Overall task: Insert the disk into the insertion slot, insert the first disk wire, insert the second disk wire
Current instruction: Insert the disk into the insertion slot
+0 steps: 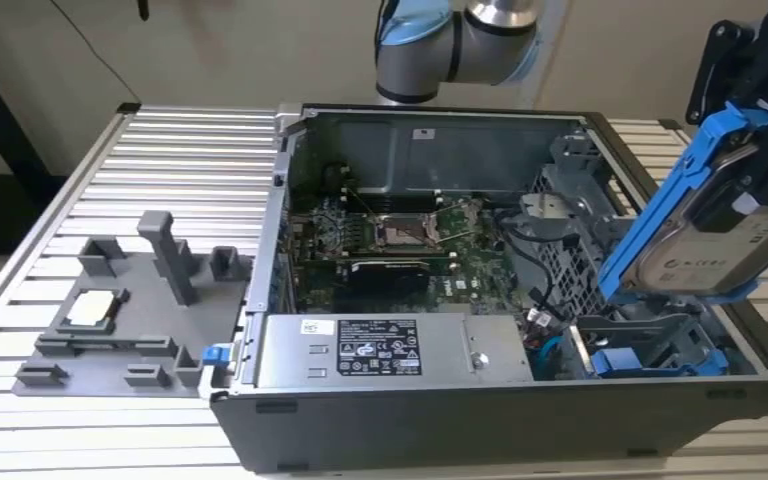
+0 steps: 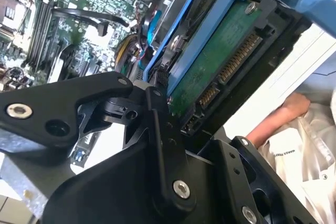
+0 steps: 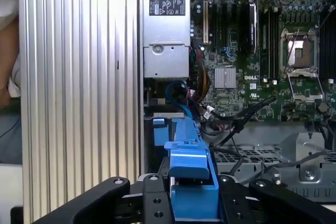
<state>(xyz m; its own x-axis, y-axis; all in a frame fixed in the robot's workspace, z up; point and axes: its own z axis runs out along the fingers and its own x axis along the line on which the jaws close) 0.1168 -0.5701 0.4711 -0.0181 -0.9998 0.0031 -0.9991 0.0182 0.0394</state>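
Gripper (image 3: 191, 195): fingers closed against both sides of the blue carrier frame, gripping the disk (image 1: 704, 255) firmly. The disk is clear of the case (image 1: 398, 425), in the air above its end on the exterior view's right.

Attitude: the disk's long axis stands steeply tilted. Its upper end leans toward the exterior view's right, and its lower end points down into the case. In the second wrist view the green circuit board and connector edge face the camera.

Key relation: the insertion slot (image 1: 664, 335) lies below the disk's lower end and slightly to the exterior view's left, in the near corner of the case. The two are apart and nothing is entered yet. Another blue-ended carrier (image 1: 620, 362) sits in the same cage, just beside the slot.

Clearance: cables (image 1: 531, 250) run close to the cage on its far side. The power-supply box (image 1: 377, 350) lies to the exterior view's left of the slot.

Surroundings: a ribbed metal table (image 1: 184, 160) carries the case and a grey fixture tray (image 1: 117, 330). A person's forearm (image 2: 283, 114) is near the work area
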